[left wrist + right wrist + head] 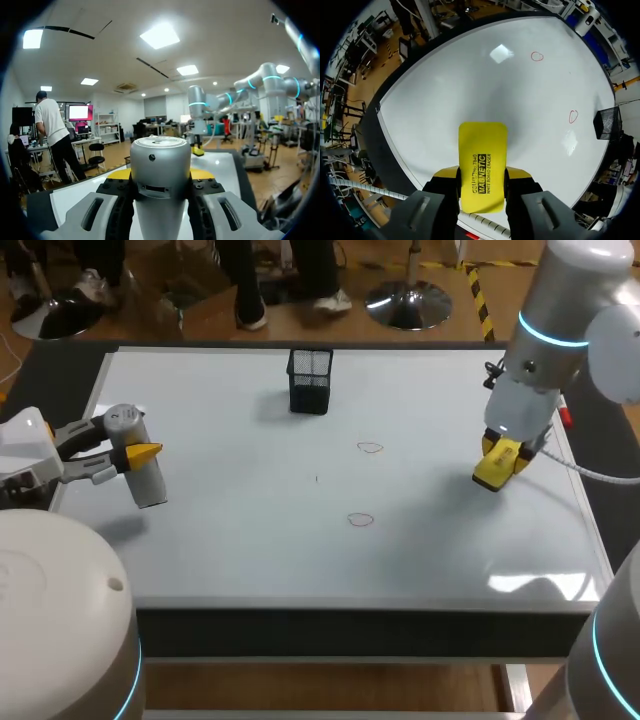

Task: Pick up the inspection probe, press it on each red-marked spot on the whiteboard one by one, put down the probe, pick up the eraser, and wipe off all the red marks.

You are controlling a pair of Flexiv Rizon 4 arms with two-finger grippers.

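My right jaws clamp the yellow eraser point(482, 160) near the counter's point(250, 540) right edge; my left jaws clamp the probe point(160, 165) at its left edge. Held by one end, the eraser could tilt and miss the red marks point(370, 448) mid-counter.

You have the whiteboard point(250, 550) as a smooth, glossy white surface that mirrors the ceiling lights, the inspection probe point(160, 162) as a satin silver-grey cylinder that looks like metal or painted plastic, the eraser point(482, 150) with a smooth yellow plastic back, and the basket point(310, 381) of black wire mesh.
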